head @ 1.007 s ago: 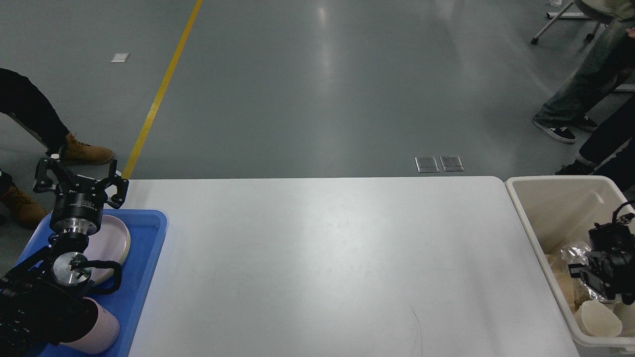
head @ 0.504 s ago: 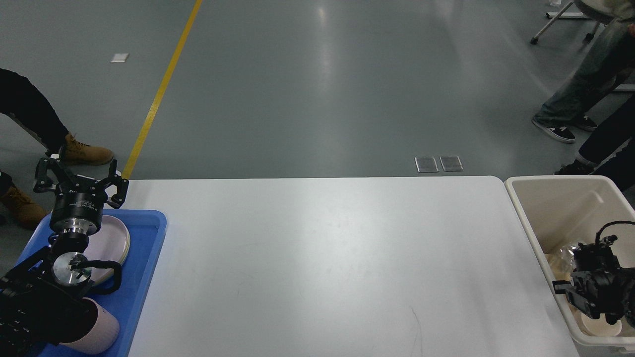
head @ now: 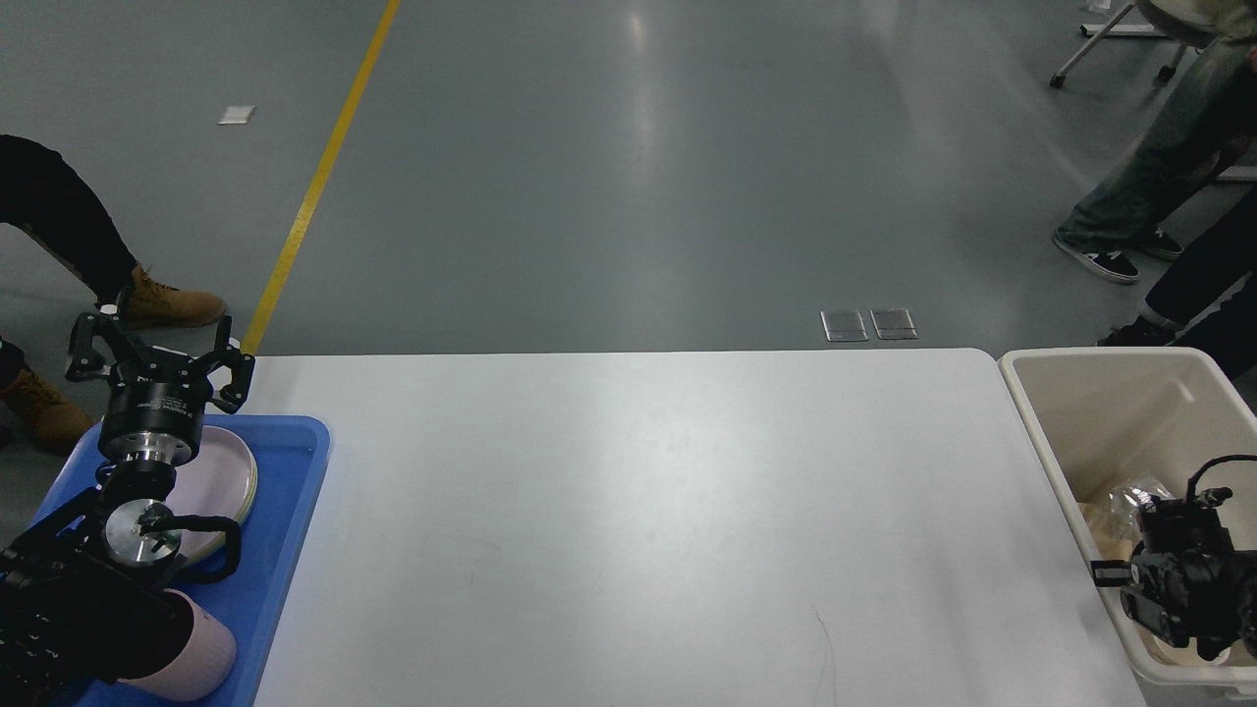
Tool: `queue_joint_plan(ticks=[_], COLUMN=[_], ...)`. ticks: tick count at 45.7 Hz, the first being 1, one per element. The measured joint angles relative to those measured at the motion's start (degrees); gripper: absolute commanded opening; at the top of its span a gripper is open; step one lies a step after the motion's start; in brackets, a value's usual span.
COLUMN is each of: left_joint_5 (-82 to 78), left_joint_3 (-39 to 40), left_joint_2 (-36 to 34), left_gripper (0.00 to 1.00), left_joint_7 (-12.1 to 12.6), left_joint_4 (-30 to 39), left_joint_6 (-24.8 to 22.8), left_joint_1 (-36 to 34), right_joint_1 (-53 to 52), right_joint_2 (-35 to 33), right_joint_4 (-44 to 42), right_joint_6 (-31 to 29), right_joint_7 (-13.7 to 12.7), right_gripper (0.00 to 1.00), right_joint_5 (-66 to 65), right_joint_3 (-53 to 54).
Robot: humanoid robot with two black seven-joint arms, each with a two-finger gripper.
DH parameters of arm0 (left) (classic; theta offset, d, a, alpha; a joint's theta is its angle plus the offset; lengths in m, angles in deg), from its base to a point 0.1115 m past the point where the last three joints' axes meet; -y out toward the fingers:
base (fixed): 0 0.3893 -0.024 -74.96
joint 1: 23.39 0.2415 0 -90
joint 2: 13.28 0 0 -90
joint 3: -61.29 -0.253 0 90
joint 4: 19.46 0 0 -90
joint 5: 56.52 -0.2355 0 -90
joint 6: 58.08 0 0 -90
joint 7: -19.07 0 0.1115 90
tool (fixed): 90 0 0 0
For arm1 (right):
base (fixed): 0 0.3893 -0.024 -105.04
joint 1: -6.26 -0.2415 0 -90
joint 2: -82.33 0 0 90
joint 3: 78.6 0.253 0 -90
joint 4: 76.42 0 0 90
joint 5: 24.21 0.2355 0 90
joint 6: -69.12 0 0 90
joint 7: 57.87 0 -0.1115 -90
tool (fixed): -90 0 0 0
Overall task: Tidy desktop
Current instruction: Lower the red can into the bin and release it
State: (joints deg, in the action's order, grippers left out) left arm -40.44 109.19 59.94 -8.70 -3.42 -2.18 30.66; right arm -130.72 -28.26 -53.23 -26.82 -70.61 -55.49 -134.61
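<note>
The desktop (head: 638, 520) is a wide white tabletop with rounded corners, and its surface is bare. My left gripper (head: 157, 355) hangs open above the far end of the blue tray (head: 285, 530) at the table's left edge, with nothing between its fingers. My right gripper (head: 1183, 589) shows as a dark mass low over the cream-white bin (head: 1070, 393) at the right; its fingers cannot be told apart.
A pink plate (head: 221, 486) and a pink cup (head: 196, 663) lie in the blue tray. The bin holds crumpled wrappers (head: 1120, 501). People's legs and shoes stand on the grey floor at far left and far right, beyond the table.
My right gripper has dropped lower and shifted slightly left inside the bin, now covering the white paper cup seen earlier. The left arm has not moved.
</note>
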Motion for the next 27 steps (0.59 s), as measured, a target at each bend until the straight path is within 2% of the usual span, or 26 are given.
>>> queue_joint_plan(ticks=[3, 11, 20, 27], left_joint_5=[0.00, 0.00, 0.00, 0.00], left_joint_3=[0.00, 0.00, 0.00, 0.00], left_joint_2=[0.00, 0.00, -0.01, -0.01], left_gripper=[0.96, 0.96, 0.96, 0.96], left_joint_7=[0.00, 0.00, 0.00, 0.00], left_joint_4=[0.00, 0.00, -0.03, -0.01], left_joint_6=[0.00, 0.00, 0.00, 0.00], left_joint_1=[0.00, 0.00, 0.00, 0.00], right_joint_1=[-0.38, -3.73, -11.29, -21.40], right_joint_2=[-0.24, -2.06, -9.01, -13.44], right_joint_4=[0.01, 0.49, 1.96, 3.69], right_joint_6=[0.14, -0.38, -1.28, -6.37], right_joint_7=[0.00, 0.00, 0.00, -0.01], right_gripper=[1.00, 1.00, 1.00, 1.00], right_joint_5=[0.00, 0.28, 2.01, 3.95], right_joint_3=[0.78, 5.57, 13.49, 15.09])
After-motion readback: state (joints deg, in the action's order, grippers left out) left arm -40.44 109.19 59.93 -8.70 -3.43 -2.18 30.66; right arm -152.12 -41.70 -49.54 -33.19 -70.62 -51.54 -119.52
